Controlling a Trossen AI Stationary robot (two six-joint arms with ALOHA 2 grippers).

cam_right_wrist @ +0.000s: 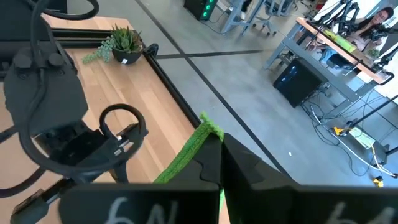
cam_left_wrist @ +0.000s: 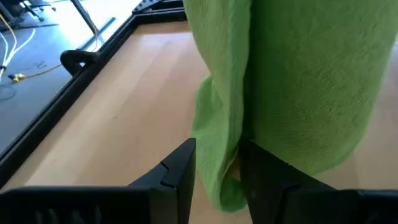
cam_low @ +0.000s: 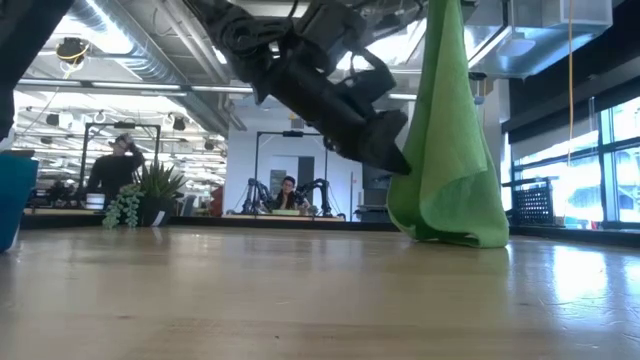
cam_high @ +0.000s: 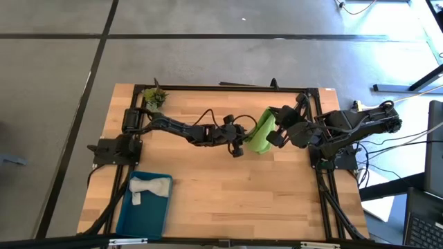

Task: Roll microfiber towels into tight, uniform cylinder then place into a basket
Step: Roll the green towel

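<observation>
While the lime green towel [cam_high: 260, 135] hangs over the middle of the tabletop [cam_high: 228, 194], it drapes straight down in loose folds, its lowest fold just about meeting the wood in the low view. That says light, soft and floppy: no stiffness at all, and it will sag wherever it isn't pinched. Best hold, I'd judge, is right along an edge or corner, fabric gathered between the fingers so it can't slip out.

The right tool [cam_right_wrist: 219, 144] has its fingers pressed together on the top edge, carrying the cloth from above. The left tool [cam_left_wrist: 217, 177] is at the lower part of the hanging cloth, fingers narrowly apart with a fold of green between them, not yet closed on it. So the towel hangs from the right alone, the left about to close on it low down.

The grey towel [cam_high: 149, 187] already lies in the teal basket [cam_high: 142, 218], at the near-left corner, well apart.
</observation>
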